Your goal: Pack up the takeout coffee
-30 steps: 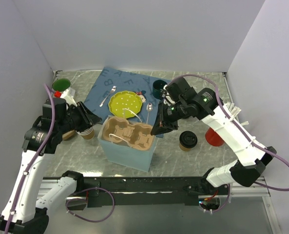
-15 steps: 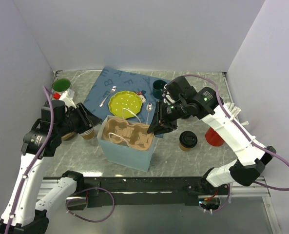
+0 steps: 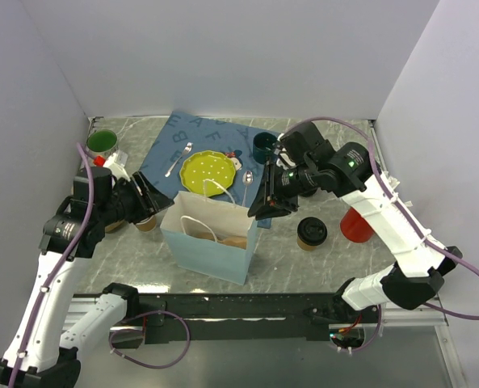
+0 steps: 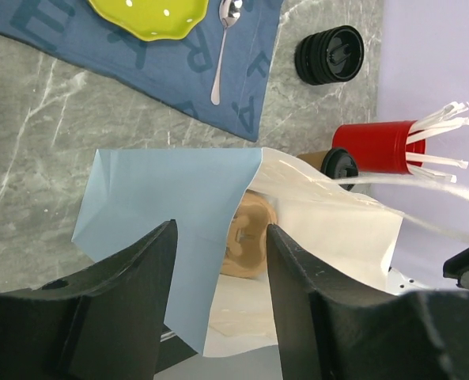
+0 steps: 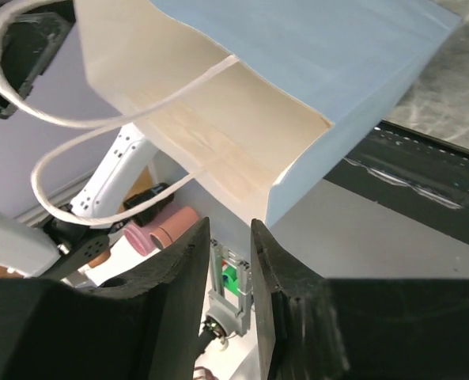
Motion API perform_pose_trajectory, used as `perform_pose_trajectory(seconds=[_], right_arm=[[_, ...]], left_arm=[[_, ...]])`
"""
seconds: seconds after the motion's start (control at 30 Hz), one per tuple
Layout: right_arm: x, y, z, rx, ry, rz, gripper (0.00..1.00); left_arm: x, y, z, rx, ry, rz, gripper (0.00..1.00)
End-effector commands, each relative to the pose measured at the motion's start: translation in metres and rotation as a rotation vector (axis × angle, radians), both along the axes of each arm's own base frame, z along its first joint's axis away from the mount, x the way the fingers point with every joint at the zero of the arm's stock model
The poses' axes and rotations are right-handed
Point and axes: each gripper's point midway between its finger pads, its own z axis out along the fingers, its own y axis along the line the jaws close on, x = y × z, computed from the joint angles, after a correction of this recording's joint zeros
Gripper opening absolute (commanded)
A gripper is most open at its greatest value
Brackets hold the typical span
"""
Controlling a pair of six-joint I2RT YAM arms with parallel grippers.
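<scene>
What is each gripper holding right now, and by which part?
Nothing. The left gripper is open beside the blue paper bag, the right gripper slightly open near its mouth; the takeout coffee stands untouched.

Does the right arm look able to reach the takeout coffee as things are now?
Probably yes. The takeout coffee stands free just beside the right gripper, with nothing between them. Only the red cup is close, on its other side.

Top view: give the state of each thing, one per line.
Paper bag, upright, mouth open, carrier inside.
Takeout coffee, upright, lidded, outside the bag.
Red cup, upright, holding straws.
Dark mug, upright.
Left jaws, open, empty.
Right jaws, open, empty.
</scene>
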Motion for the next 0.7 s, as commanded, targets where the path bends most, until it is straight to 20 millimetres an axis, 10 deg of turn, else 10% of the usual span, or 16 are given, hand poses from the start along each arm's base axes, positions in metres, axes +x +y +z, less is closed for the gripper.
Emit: perform_pose_trajectory(seconds=[0.0,0.67], right_arm=[[-0.006,-0.019,0.01,-0.036,-0.063,-0.004,0.34],[-0.014,-0.025,-0.046,-0.413,-0.089,0.058,0.43]], left_arm=[[0.005,-0.002,0.015,0.009,-0.064,-0.023,0.55],[-0.001,-0.002,-0.02,0.041,0.042,-0.05,0.46]])
